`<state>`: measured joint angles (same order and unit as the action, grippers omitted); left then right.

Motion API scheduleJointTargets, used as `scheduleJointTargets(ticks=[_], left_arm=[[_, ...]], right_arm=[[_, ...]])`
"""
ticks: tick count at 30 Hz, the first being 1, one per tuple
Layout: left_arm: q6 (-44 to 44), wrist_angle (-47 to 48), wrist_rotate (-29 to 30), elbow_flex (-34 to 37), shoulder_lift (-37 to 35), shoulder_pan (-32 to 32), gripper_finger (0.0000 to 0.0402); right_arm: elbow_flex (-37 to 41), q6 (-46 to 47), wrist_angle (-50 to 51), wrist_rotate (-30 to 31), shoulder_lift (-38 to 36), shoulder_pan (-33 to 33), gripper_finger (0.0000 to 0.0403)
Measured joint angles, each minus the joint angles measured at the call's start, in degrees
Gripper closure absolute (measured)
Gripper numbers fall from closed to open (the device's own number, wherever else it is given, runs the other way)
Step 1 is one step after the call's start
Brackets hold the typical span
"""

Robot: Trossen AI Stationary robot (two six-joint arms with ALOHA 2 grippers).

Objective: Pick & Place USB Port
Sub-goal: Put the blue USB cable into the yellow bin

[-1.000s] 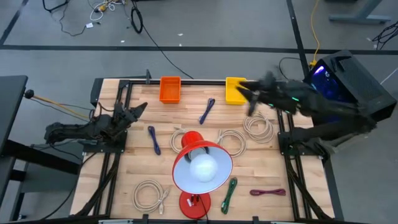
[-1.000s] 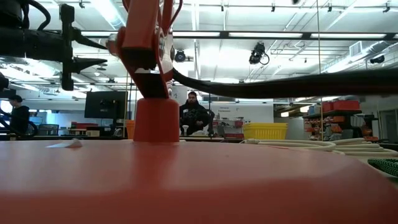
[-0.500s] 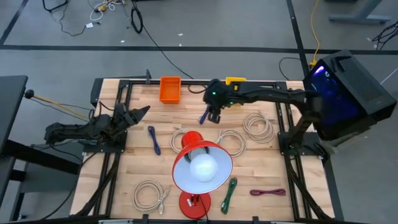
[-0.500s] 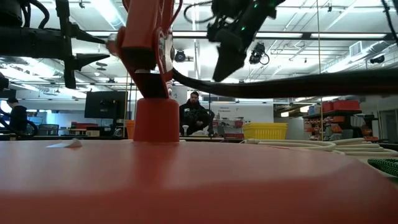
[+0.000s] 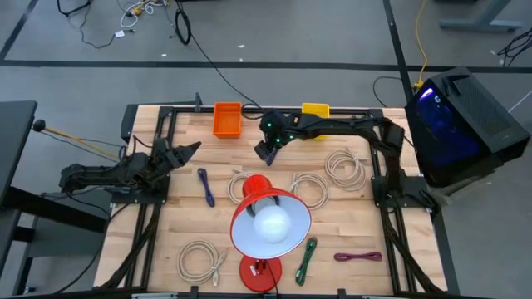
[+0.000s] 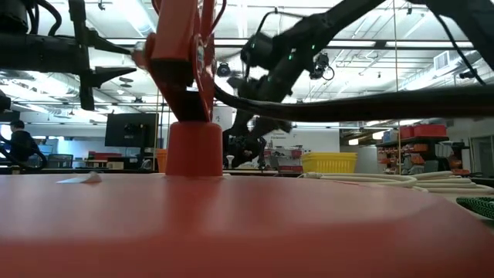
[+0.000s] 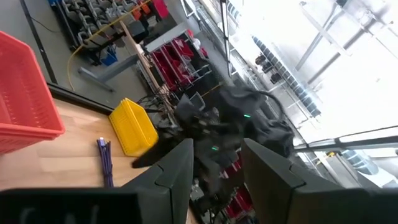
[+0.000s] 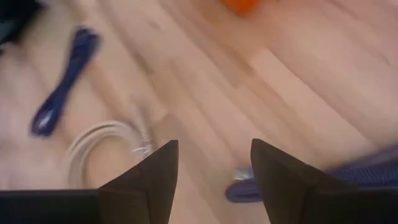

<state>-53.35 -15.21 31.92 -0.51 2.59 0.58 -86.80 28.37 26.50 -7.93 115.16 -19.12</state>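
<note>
My right gripper (image 5: 266,150) hangs over the far middle of the wooden table (image 5: 349,220), its two fingers (image 8: 149,180) spread apart with mostly bare wood between them, holding nothing and touching nothing. My left gripper (image 5: 179,151) waits at the table's left edge, its fingers (image 7: 174,177) parted around nothing. The surface carries an orange bin (image 5: 227,119) and a yellow bin (image 5: 316,110) along the far edge, a red lamp (image 5: 268,220) near the centre, several coils of white cable (image 5: 345,169), a green cable (image 5: 307,256) and a dark red cable (image 5: 357,257) toward the near edge. Beyond the table lies a grey floor with loose wires; the low view shows a workshop hall with ceiling lights, shelving and a person (image 6: 19,143) at the far left. Two purple USB cables are present: one (image 5: 204,186) lies well to the left of my right gripper, between the two arms; the other (image 8: 298,180) lies just beside my right fingertips in the right wrist view, its near end showing between them.
</note>
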Motion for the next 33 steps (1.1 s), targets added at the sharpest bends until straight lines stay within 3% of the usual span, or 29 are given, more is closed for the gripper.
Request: scheduleJointTargets(ticks=[5, 12, 16, 24, 33], left_arm=[[0.0, 0.1, -3.5, 0.0, 0.0, 0.0, 0.0259], [-0.1, 0.1, -9.0, 0.0, 0.0, 0.0, 0.0259], [-0.5, 0.1, -11.9, 0.0, 0.0, 0.0, 0.0259], [-0.3, 0.6, -14.1, 0.0, 0.0, 0.0, 0.0259], [-0.1, 1.0, -13.8, 0.0, 0.0, 0.0, 0.0259]], right_arm=[[0.0, 13.1, -3.1, 5.4, 1.8, -0.7, 0.0201], [0.0, 19.4, -2.2, 7.7, 1.7, -1.3, 0.0201], [4.0, 23.3, -2.3, 9.8, 1.6, -1.3, 0.0201], [12.9, 30.9, -12.9, 5.4, 1.2, -0.8, 0.0201], [12.8, 28.5, -9.1, 4.7, 0.9, -0.3, 0.0201]])
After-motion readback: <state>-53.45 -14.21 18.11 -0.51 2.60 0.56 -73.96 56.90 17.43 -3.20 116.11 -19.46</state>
